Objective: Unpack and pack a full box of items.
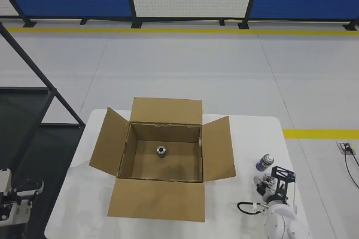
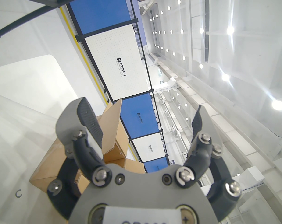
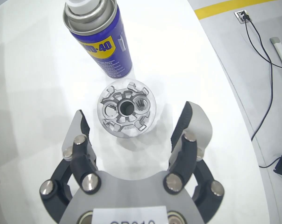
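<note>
Box (image 1: 158,200) open on white bench (image 1: 251,131), four flaps spread. Top view: small metal part (image 1: 160,151) alone on box floor. Spray can (image 3: 101,38) upright on bench, right of box and well apart from it. Round metal hub (image 3: 126,111) just beside can, centre hole up, detail plain in right wrist view. Right pincer (image 3: 135,113) wide open, holding nothing; hub seen between its fingers, contact unclear. Left pincer (image 2: 141,104) wide open, empty, box flap beyond it in left wrist view.

Open-top box (image 1: 155,200), flaps splayed out.
Just beyond hub (image 3: 126,111), spray can (image 3: 98,29) blocks far side; flanks clear on worktop (image 3: 38,82).
</note>
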### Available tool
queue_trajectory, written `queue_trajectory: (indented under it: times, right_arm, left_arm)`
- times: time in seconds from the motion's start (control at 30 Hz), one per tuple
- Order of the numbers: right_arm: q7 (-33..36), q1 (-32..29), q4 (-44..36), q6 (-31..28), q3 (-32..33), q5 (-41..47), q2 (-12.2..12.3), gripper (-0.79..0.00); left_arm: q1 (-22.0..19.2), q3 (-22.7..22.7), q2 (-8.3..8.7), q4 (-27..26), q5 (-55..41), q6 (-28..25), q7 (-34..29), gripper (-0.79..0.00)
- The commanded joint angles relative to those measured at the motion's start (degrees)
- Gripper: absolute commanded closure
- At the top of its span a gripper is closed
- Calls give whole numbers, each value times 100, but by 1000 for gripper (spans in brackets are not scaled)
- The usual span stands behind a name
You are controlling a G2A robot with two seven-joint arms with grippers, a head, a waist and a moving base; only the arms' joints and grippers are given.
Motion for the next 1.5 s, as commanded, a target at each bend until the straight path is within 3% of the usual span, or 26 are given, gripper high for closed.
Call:
queue_trajectory:
  times: [0.0,0.07,0.2,0.3,0.4,0.7,0.8,1.1,1.23,1.47]
  right_arm:
    - [2,35,31,-5,-28,-12,2,-403]
    - [1,63,48,6,-55,-42,5,-363]
    - [24,86,10,22,-70,-78,14,-203]
    - [-31,51,-103,71,-84,-122,18,-142]
    - [-214,-67,-368,107,-109,-62,13,-6]
    - [-920,-527,-1570,455,-481,75,-44,0]
    - [-1296,-627,-1976,257,-600,483,-64,0]
    - [-2048,-356,-2594,117,-1429,396,-125,0]
    - [-1640,144,-2456,-355,-1869,127,-128,0]
    - [-232,1801,-1268,-827,-2561,25,-223,0]
  left_arm:
    - [0,0,0,0,0,0,0,-785]
    - [0,0,0,0,0,0,0,-785]
    - [0,0,0,0,0,0,0,-785]
    - [0,0,0,0,0,0,0,-785]
    - [0,0,0,0,0,0,0,-785]
    - [0,0,0,0,0,0,0,-785]
    - [0,0,0,0,0,0,0,-785]
    - [0,0,0,0,0,0,0,-785]
    - [0,0,0,0,0,0,0,-785]
    - [0,0,0,0,0,0,0,-785]
